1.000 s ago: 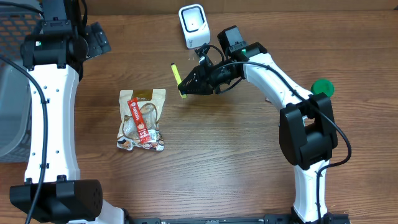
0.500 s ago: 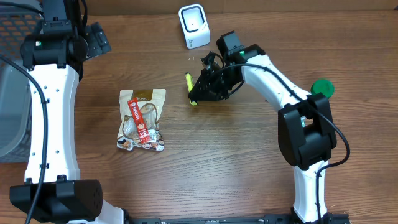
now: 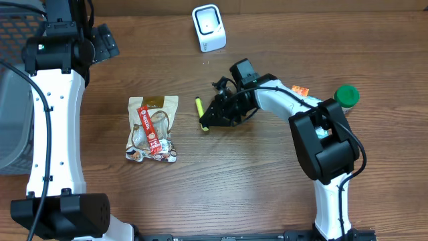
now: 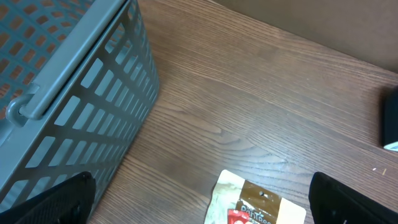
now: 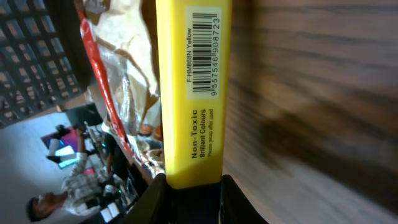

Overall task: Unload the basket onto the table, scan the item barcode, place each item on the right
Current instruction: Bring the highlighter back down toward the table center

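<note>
My right gripper [image 3: 211, 118] is shut on a yellow highlighter [image 3: 200, 112] near the middle of the table, a short way to the right of a snack pouch [image 3: 153, 128]. In the right wrist view the highlighter [image 5: 193, 93] stands out from between the right gripper's [image 5: 191, 183] jaws, and its barcode label [image 5: 205, 50] faces the camera. The white scanner [image 3: 208, 27] stands at the back edge, well away from the highlighter. My left gripper [image 4: 202, 208] hangs open and holds nothing, high above the top of the pouch [image 4: 261, 202].
A grey mesh basket [image 4: 81, 106] fills the left side of the table [image 3: 13, 100]. A green round lid [image 3: 346, 95] and a small orange packet [image 3: 301, 90] lie at the right, beside the right arm.
The right arm has carried the highlighter from just below the scanner towards the front, down to the middle of the table. The left arm has not moved.
</note>
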